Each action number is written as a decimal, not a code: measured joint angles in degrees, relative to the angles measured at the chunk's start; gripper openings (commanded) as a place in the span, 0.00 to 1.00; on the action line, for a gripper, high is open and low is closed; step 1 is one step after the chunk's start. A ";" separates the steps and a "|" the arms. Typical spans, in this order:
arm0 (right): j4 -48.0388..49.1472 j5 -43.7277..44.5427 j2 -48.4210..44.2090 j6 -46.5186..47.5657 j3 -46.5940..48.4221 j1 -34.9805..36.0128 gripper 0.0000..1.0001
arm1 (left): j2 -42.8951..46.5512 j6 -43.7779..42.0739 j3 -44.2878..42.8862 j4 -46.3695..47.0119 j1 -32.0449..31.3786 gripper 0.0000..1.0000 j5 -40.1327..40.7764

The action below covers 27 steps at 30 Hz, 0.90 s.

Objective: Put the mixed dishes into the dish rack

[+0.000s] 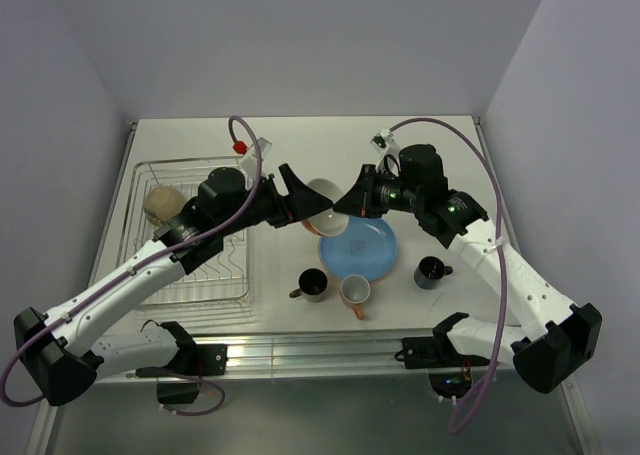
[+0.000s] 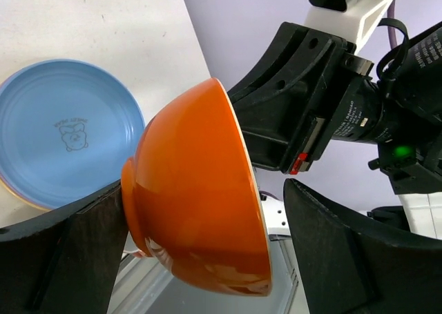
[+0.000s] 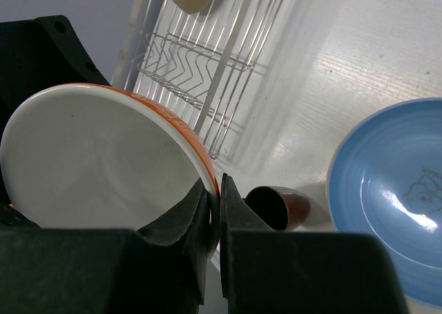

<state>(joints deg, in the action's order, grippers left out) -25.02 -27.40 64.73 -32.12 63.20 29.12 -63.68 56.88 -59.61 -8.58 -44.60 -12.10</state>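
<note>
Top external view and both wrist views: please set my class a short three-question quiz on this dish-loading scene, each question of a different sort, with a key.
1. True or false: the right gripper is shut on the rim of the orange bowl.
2. What lies in the dish rack? A) a cream bowl B) a glass C) a spoon
3. Fill in: ___ mugs stand on the table.
Key: 1 true. 2 A. 3 three: the dark brown mug, the pinkish-orange mug and the dark blue mug.
</note>
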 measured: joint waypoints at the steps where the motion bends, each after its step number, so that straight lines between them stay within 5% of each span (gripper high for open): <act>1: 0.24 -0.15 0.00 0.00 0.00 0.00 0.00 | 0.22 0.00 0.00 -0.13 0.00 0.91 0.02; 7: 0.57 -0.31 0.00 0.00 0.00 0.24 0.00 | 0.33 0.42 0.07 -0.90 0.07 0.70 0.68; 10: 0.94 0.22 -0.07 0.68 0.00 0.24 0.00 | 0.31 1.44 0.26 -1.90 0.24 0.46 1.57; 12: 0.90 0.83 -0.11 1.31 0.00 0.26 0.00 | 0.20 1.70 0.31 -2.25 0.33 0.21 1.86; 14: 0.90 0.87 -0.11 1.53 0.00 0.26 0.18 | 0.20 1.70 0.35 -2.25 0.31 0.00 1.97; 15: 0.92 0.92 -0.11 1.53 0.00 0.26 0.34 | 0.20 1.70 0.35 -2.27 0.31 0.00 2.01; 17: 0.96 1.14 -0.11 1.33 0.00 0.28 0.47 | 0.20 1.68 0.35 -2.54 0.20 0.00 2.10; 21: 0.59 2.60 -0.13 1.42 0.00 0.37 0.99 | 0.22 1.03 0.00 -4.37 -0.35 0.00 3.50; 27: -0.83 6.49 -0.98 1.97 0.02 0.37 1.00 | 1.01 -0.52 -2.78 -12.48 -0.17 0.00 9.42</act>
<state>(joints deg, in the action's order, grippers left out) -25.85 -20.91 63.75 -30.15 63.22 29.50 -62.67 56.36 -62.39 -21.06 -44.77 -2.68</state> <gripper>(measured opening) 0.994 0.635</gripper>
